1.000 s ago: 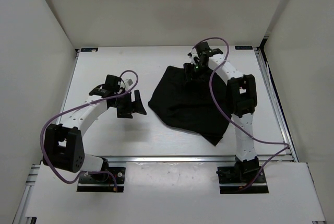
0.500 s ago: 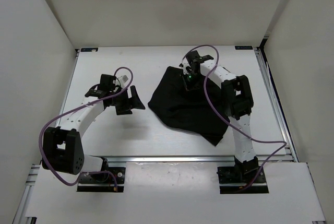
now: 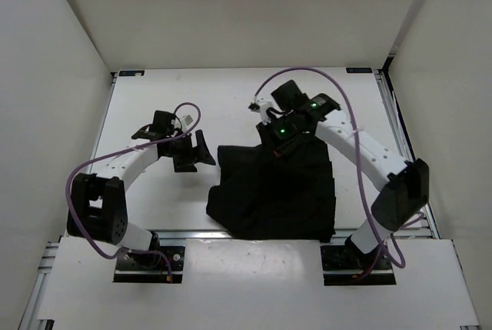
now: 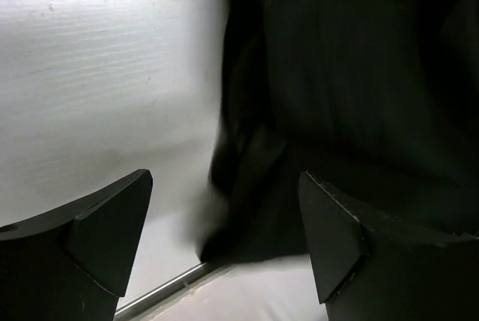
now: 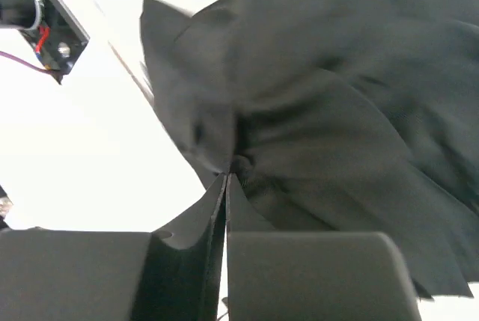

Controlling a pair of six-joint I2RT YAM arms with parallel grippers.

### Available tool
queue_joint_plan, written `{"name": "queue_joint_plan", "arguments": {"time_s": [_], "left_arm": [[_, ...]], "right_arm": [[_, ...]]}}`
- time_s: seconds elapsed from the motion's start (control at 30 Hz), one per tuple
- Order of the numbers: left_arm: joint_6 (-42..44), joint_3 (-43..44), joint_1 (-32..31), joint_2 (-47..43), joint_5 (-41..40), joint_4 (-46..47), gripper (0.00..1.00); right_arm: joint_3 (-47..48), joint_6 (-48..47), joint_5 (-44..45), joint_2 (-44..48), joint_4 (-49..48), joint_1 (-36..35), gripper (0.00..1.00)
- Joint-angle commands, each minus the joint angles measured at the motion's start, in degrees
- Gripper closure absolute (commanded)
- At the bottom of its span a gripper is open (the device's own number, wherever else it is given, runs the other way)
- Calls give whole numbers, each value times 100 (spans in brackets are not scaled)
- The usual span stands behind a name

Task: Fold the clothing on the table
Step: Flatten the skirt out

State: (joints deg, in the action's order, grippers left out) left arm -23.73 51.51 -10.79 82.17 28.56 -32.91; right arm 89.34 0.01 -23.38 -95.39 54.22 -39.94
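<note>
clothing [image 3: 269, 191]: black, soft and plain, with lots of folds and wrinkles.
where it is: on the white table [image 3: 154, 107], in the near right part. its near edge lies right by the metal rail [image 3: 184, 232] at the front.
right claw [image 5: 227, 177]: squeezed tight on a bunched bit of the clothing at its far edge. the fabric fans out from the pinch.
left claw [image 4: 226, 186]: spread wide and holding nothing. it is low over the table, just beside the left edge of the clothing. i cannot tell if it touches the fabric.
</note>
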Motion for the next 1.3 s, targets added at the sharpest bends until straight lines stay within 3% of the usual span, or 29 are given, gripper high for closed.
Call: {"name": "queue_joint_plan", "arguments": {"time_s": [0.0,0.07,0.13,0.17,0.3,0.47,0.53,0.63,0.9,1.1,1.27], "left_arm": [[149,193,-73,167,-8,-5,11],[149,289,-116,290,-8,-23,10],[114,334,-187,343,36,30,11],[96,351,-196,352,27,73,11],[35,378,-239,405,45,170,11],[43,290,-327,597,-226,573,14],[53,368,-415,817,-368,767,28],[-132,501,-416,1099,-273,1294,40],[-159,843,-310,1626,-306,1788,41],[-465,607,-319,1697,18,2156,43],[-502,422,-538,1513,-60,1876,44]], "right_arm": [[-171,236,-53,546,510,469,98],[-346,420,297,863,520,689,67],[-461,482,728,1197,345,865,50],[-505,465,703,1242,214,996,49],[-233,526,238,779,-455,1226,49],[679,492,114,-66,-703,954,50],[1048,439,105,-443,-623,848,50],[1270,359,70,-542,-543,707,51],[796,571,-185,-164,-684,910,51],[628,649,-167,21,-719,1033,51],[708,631,-176,-137,-719,1032,51]]}}
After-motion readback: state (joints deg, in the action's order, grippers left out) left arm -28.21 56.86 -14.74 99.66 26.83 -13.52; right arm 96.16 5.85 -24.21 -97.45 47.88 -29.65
